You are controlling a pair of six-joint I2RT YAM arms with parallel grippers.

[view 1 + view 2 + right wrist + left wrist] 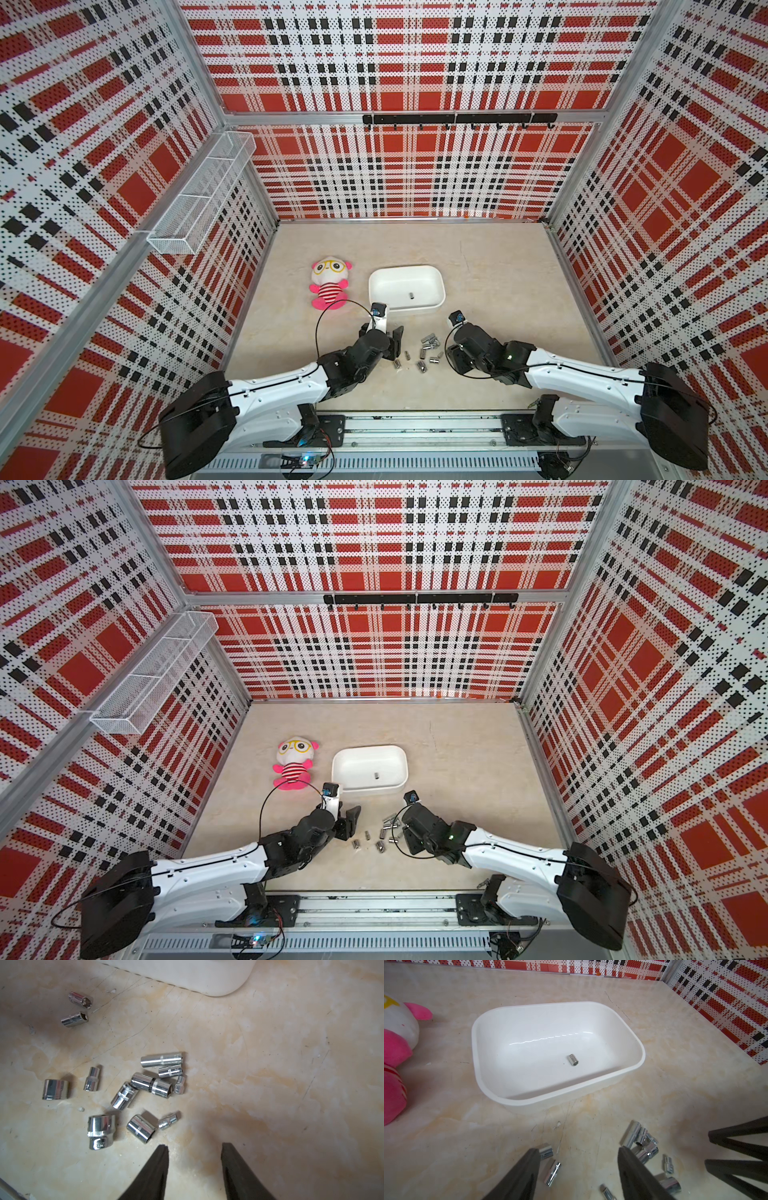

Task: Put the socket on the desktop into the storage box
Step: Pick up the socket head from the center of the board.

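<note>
Several chrome sockets [430,344] [151,1084] lie scattered on the beige desktop [498,270], just in front of the white storage box [415,309] [475,1043]. One small socket [410,296] [572,1060] lies on the box floor. My left gripper [397,347] [579,1149] hangs open over the left edge of the scatter, with two loose sockets [551,1165] on the desktop below its jaws and nothing held. My right gripper [451,357] [195,1145] stands open to the right of the pile, over bare desktop, and holds nothing.
A pink and white plush doll [329,282] lies left of the storage box. A white wire-mesh basket [199,195] hangs on the left wall and a black hook rail [457,119] on the back wall. Plaid walls close in three sides.
</note>
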